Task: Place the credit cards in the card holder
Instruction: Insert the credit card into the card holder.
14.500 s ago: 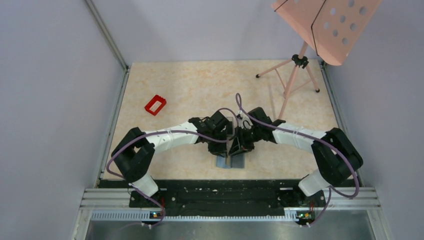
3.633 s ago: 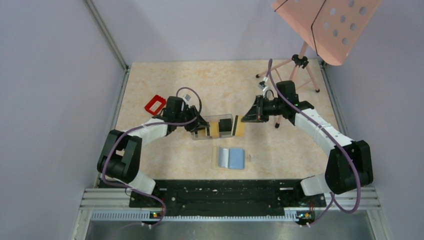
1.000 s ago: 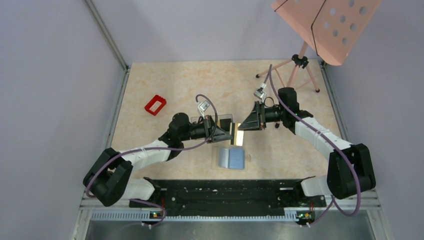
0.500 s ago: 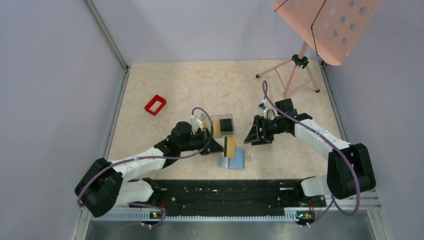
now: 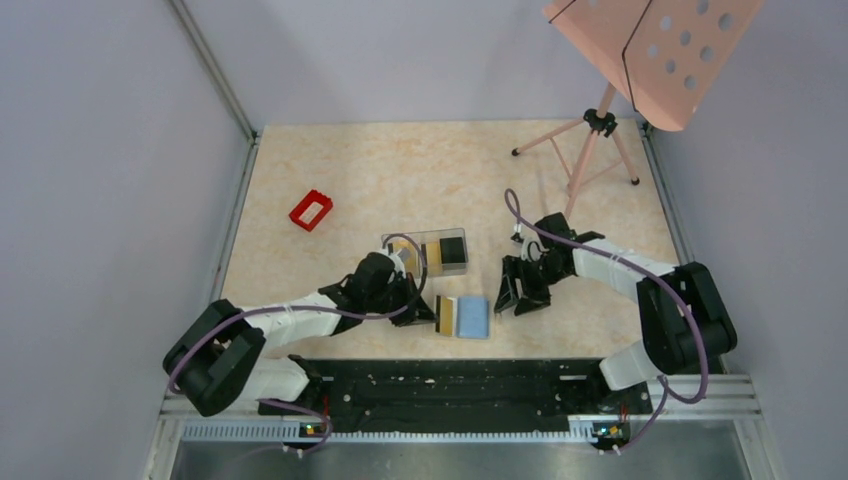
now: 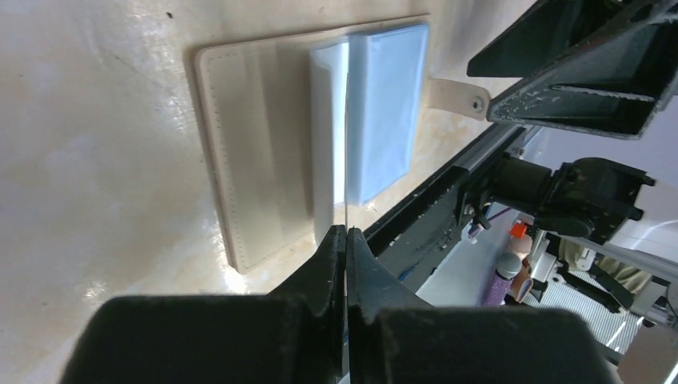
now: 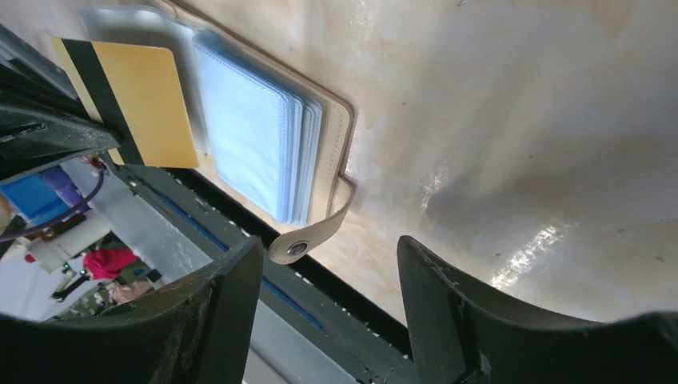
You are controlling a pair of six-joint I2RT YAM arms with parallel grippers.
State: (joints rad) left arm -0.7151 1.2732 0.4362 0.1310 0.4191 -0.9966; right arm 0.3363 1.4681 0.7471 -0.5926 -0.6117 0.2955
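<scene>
Black left gripper [image 6: 345, 234] stretches low, clamped on a gold, black-striped credit card [image 7: 148, 100] over the open blue-lined card holder [image 5: 473, 317]; right gripper [image 5: 515, 291] sits just right, spread, empty.

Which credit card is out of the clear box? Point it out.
The gold card with the black stripe, pinched in the left gripper over the open card holder. The other cards, one black, sit inside the clear box.

Red frame [image 5: 311, 210] far left; clear box [image 5: 427, 243] mid-table; pink music stand [image 5: 610, 45] behind
</scene>
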